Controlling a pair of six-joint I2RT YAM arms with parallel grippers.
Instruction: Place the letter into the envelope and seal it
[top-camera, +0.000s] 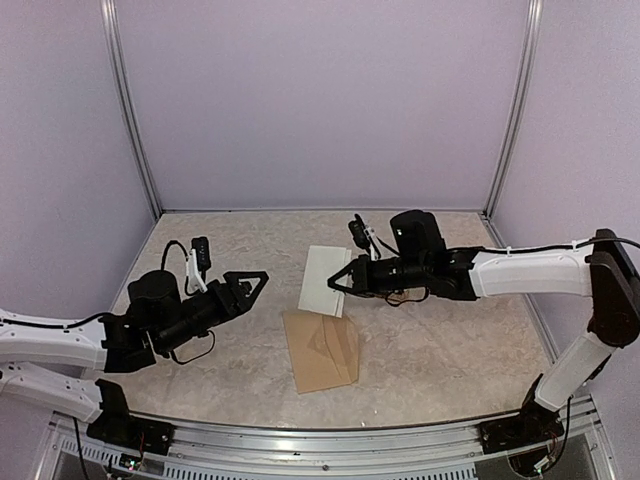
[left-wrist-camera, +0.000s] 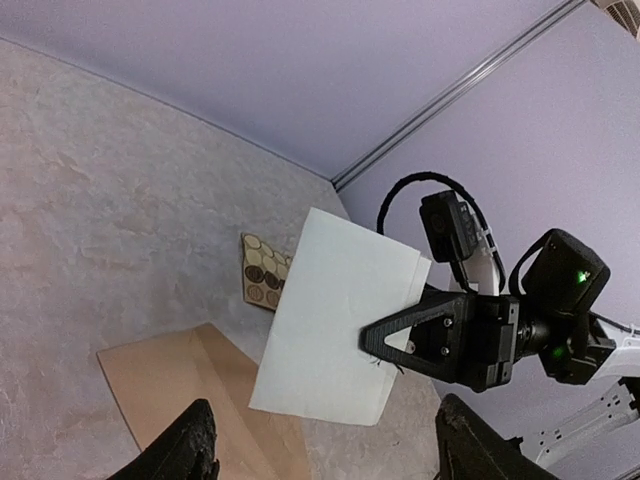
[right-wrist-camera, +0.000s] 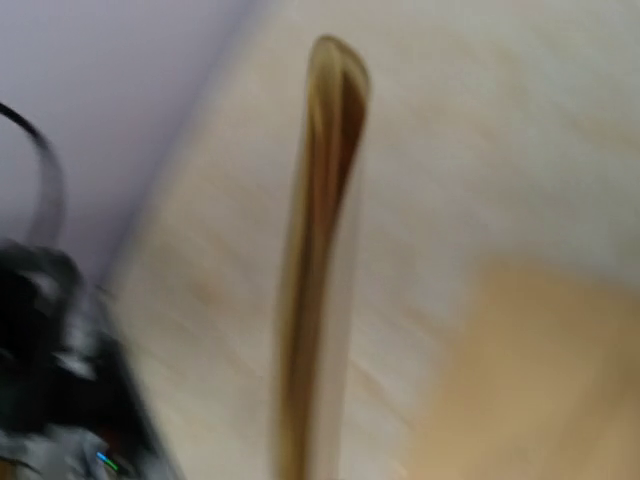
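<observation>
The letter (top-camera: 325, 282) is a plain white sheet held up off the table, with my right gripper (top-camera: 337, 283) shut on its right edge. In the left wrist view the letter (left-wrist-camera: 335, 320) shows its blank face, and the right gripper (left-wrist-camera: 372, 345) pinches it from the right. The blurred right wrist view shows the letter (right-wrist-camera: 320, 250) edge-on. The brown envelope (top-camera: 320, 350) lies flat on the table below it, also visible in the left wrist view (left-wrist-camera: 170, 380). My left gripper (top-camera: 255, 287) stands open to the left of the letter, holding nothing.
A small card of round gold and brown stickers (left-wrist-camera: 265, 270) lies on the table behind the letter. Lilac walls and metal frame posts (top-camera: 135, 130) enclose the marbled tabletop (top-camera: 450, 340).
</observation>
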